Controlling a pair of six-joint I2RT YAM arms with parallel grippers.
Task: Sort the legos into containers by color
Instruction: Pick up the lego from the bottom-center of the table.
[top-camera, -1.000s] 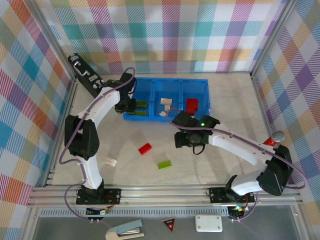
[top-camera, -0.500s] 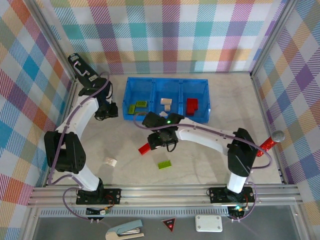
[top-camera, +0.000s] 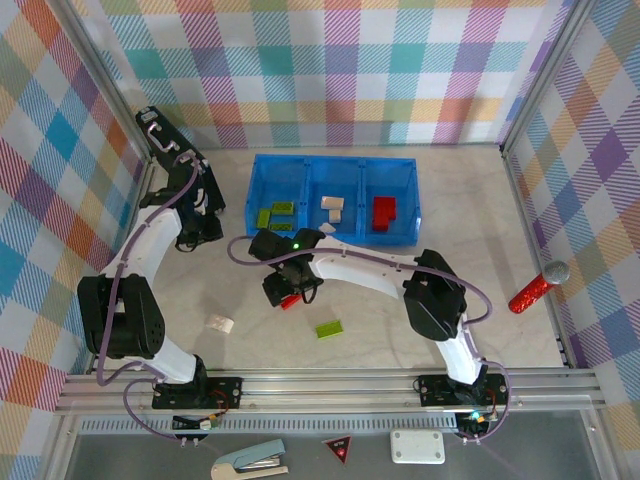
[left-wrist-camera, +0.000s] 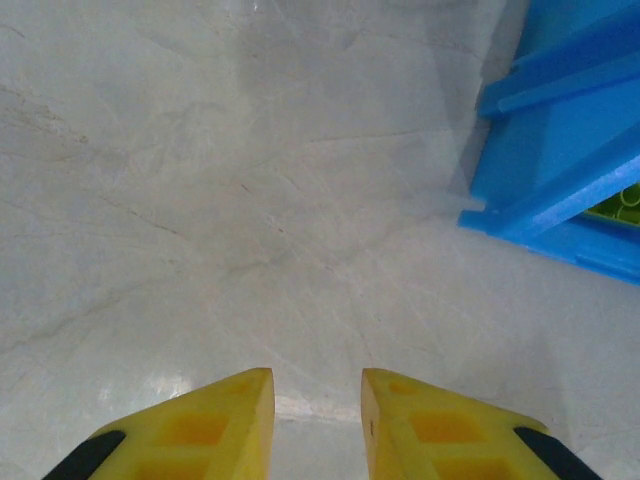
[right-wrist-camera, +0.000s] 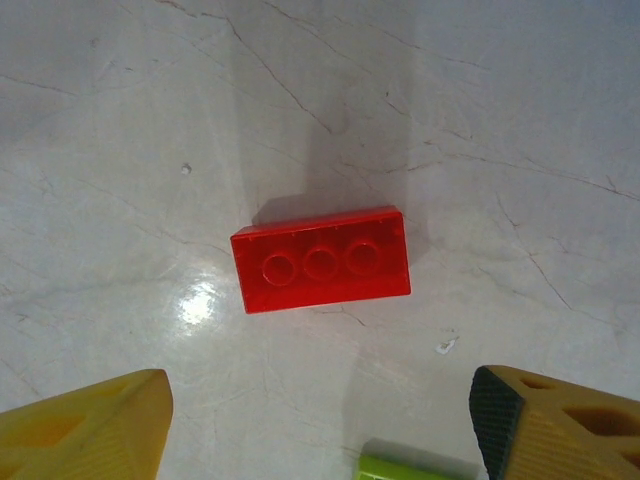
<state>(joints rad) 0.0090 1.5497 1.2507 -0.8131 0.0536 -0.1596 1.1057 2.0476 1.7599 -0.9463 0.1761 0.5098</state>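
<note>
My right gripper (right-wrist-camera: 318, 392) gapes wide, empty — red lego (right-wrist-camera: 320, 258) at 12 o'clock; I'd ease forward, centre it, then pinch its short ends.

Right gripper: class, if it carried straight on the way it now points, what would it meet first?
Most likely the red lego, lying flat on the table ahead of the right gripper, whose jaws stand open. How far off it lies cannot be judged. A lime green lego sits close by.

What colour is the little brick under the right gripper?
The brick is red, clearest in the right wrist view.
</note>
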